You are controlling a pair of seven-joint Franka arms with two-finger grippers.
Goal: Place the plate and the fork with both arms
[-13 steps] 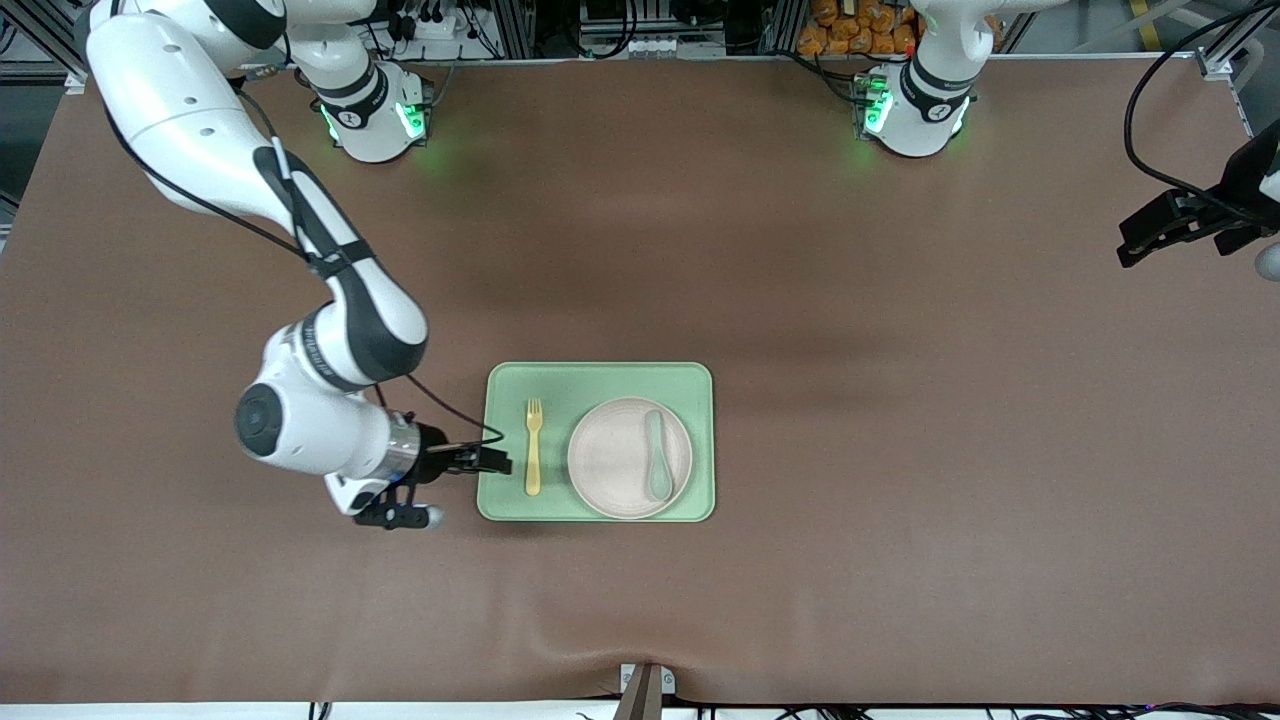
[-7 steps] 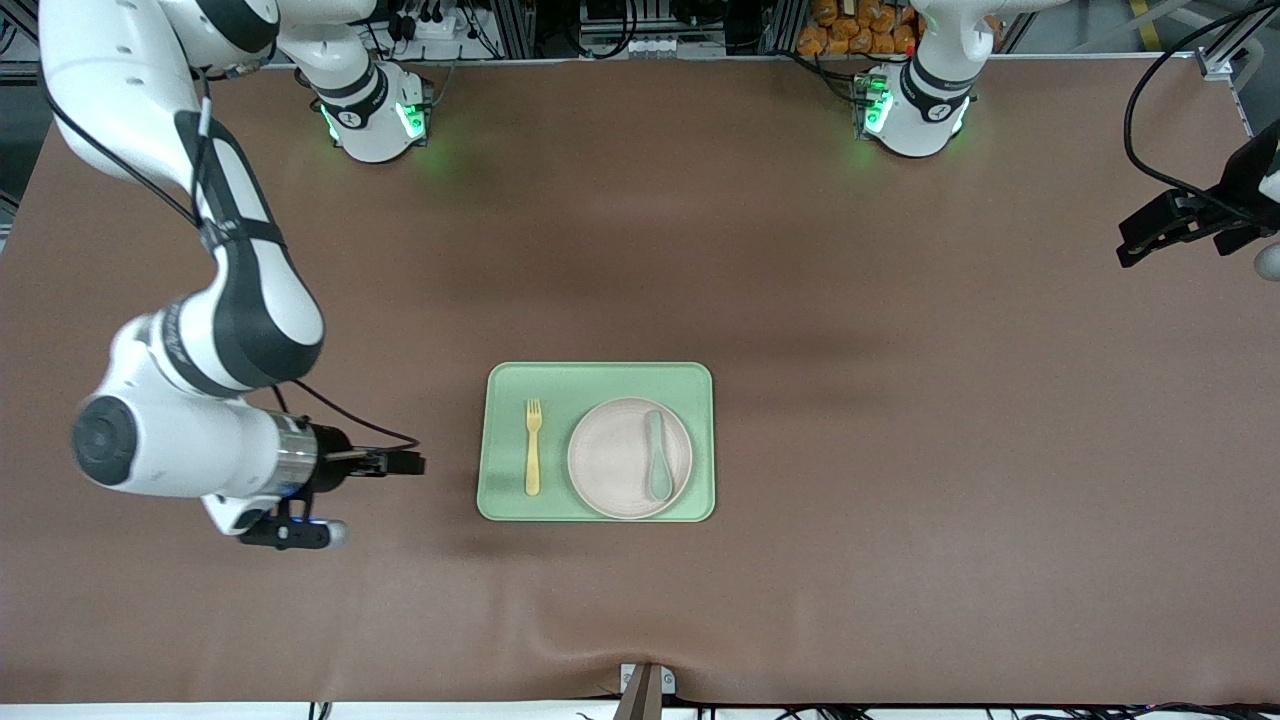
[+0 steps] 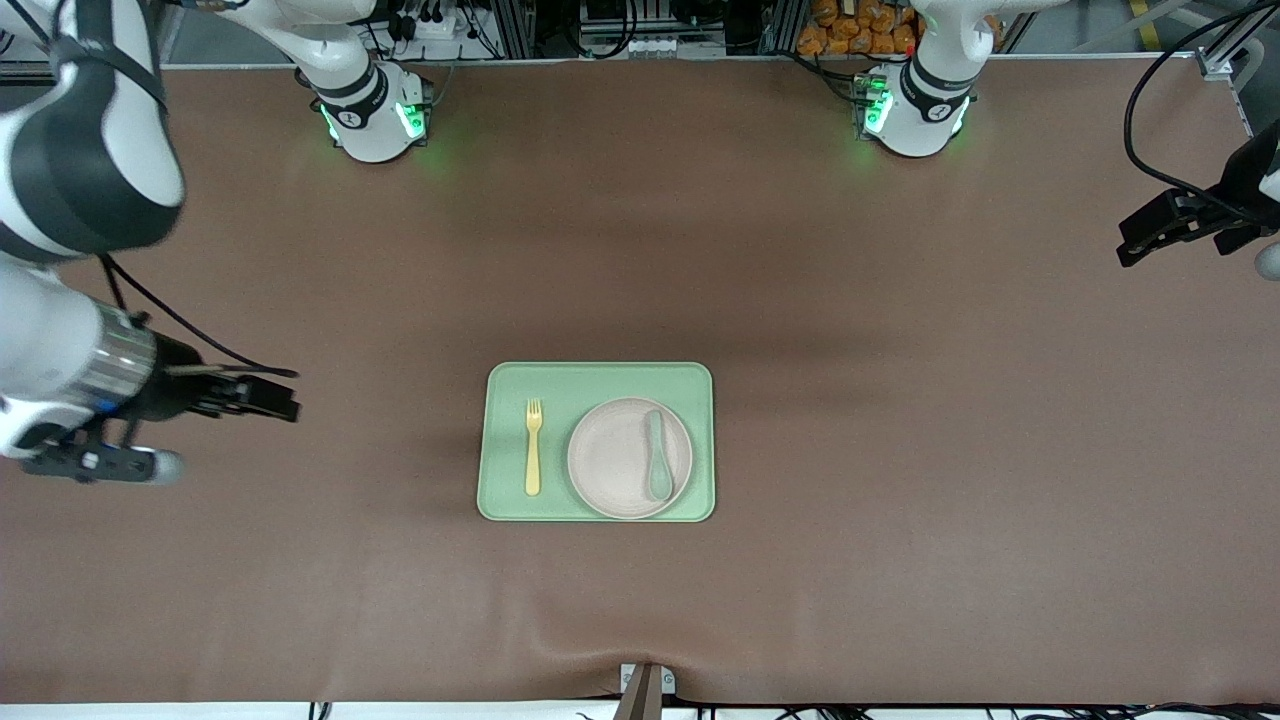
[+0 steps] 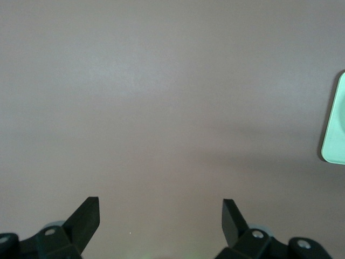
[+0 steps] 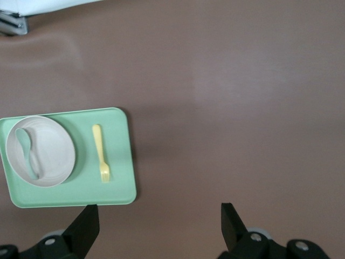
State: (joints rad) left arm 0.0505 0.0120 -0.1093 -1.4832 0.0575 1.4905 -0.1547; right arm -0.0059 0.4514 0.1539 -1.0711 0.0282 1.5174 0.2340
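Pulled back from the tray (image 3: 598,376) within a second, the right claw (image 3: 285,400) now hangs over bare worktop (image 3: 900,450) toward the right arm's end, its fingers (image 5: 86,226) spread and empty. The fork (image 3: 533,446) lies flat on the tray just beside the plate (image 3: 615,460), which carries a grey-green spoon (image 3: 658,455). Well apart at the other end, the left claw (image 3: 1135,240) waits over bare worktop, its fingers (image 4: 86,218) likewise spread. With both pieces set down and both arms clear, the placing appears finished.
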